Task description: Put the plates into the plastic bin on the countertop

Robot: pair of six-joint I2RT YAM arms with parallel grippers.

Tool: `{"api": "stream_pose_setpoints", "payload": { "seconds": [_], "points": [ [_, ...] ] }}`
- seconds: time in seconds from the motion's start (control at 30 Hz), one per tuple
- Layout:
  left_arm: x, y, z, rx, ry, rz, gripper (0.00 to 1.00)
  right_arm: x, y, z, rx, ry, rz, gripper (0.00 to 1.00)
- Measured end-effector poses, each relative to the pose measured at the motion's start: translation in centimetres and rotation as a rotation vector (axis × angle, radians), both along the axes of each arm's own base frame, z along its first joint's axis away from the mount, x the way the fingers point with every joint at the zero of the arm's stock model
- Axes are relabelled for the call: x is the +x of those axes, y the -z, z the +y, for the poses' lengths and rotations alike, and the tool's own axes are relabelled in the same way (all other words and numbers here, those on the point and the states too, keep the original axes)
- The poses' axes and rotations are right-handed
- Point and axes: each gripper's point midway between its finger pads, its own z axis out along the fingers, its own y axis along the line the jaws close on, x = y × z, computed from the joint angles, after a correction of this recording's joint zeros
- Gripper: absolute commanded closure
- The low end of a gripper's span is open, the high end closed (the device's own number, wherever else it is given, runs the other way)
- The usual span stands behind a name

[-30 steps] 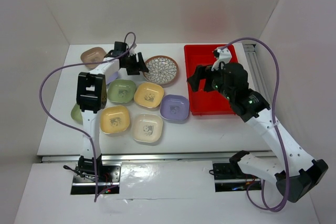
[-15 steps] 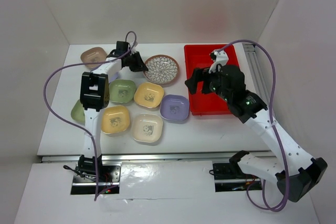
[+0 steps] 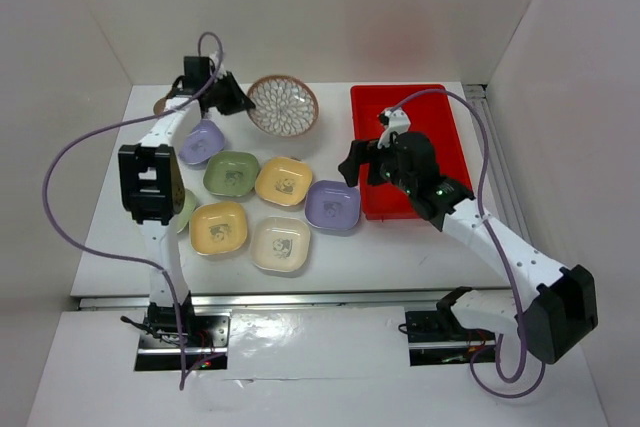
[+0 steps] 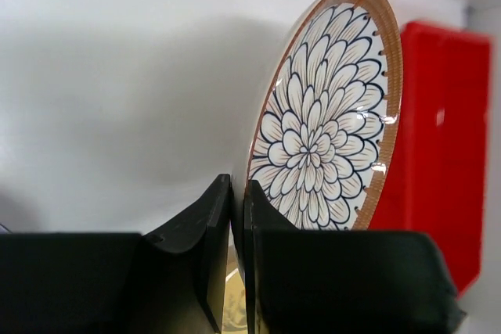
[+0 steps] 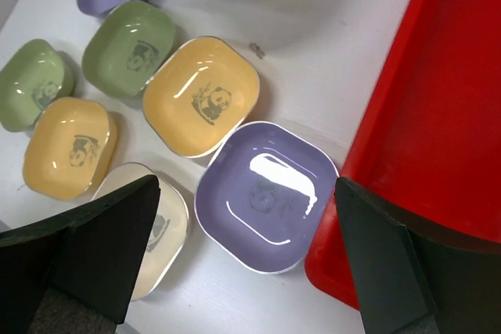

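Note:
My left gripper [image 3: 235, 99] [image 4: 237, 193] is shut on the rim of the round brown lattice plate [image 3: 283, 105] [image 4: 329, 115] and holds it tilted on edge above the countertop [image 3: 400, 247]. The red plastic bin [image 3: 420, 137] [image 5: 438, 115] lies at the right with nothing in it. Beside the bin's left wall sits a lavender plate [image 3: 332, 205] [image 5: 266, 197]. My right gripper [image 3: 362, 162] [image 5: 246, 193] hangs open above that plate. Left of it lie a yellow plate [image 3: 283, 181], a green one [image 3: 231, 173], a cream one [image 3: 280, 244] and several more.
White walls [image 3: 90, 67] close in the countertop at the back and sides. A metal rail [image 3: 482, 117] runs along the bin's right side. Purple cables [image 3: 75, 162] loop off both arms. The left arm covers part of a green plate [image 3: 185, 209].
My left gripper shut on the round plate's rim, then lifted it up and back to the left. The right arm swung left from over the bin to above the lavender plate.

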Motion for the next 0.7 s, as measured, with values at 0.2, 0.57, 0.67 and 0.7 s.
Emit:
{"api": "stream_pose_setpoints", "payload": {
  "seconds": [0.2,0.57,0.67,0.7],
  "points": [
    [-0.9,-13.6,0.4,-0.001,0.008,-0.274,1.00,0.8,-0.6,1.4,0.059,-0.036,-0.046,0.00],
    [-10.8,-16.6,-6.8,-0.034,0.215,-0.318,1.00,5.3,-8.7,2.6,0.170,-0.054,-0.217,0.01],
    [-12.4,-13.0,-7.8,-0.034,0.241,-0.235,1.00,7.4,-8.1,1.4,0.182,-0.036,-0.214,0.07],
    [-12.8,-12.0,-8.0,-0.034,0.247,-0.212,1.00,8.2,-7.3,0.9,0.183,-0.027,-0.198,0.09]
  ]
}}
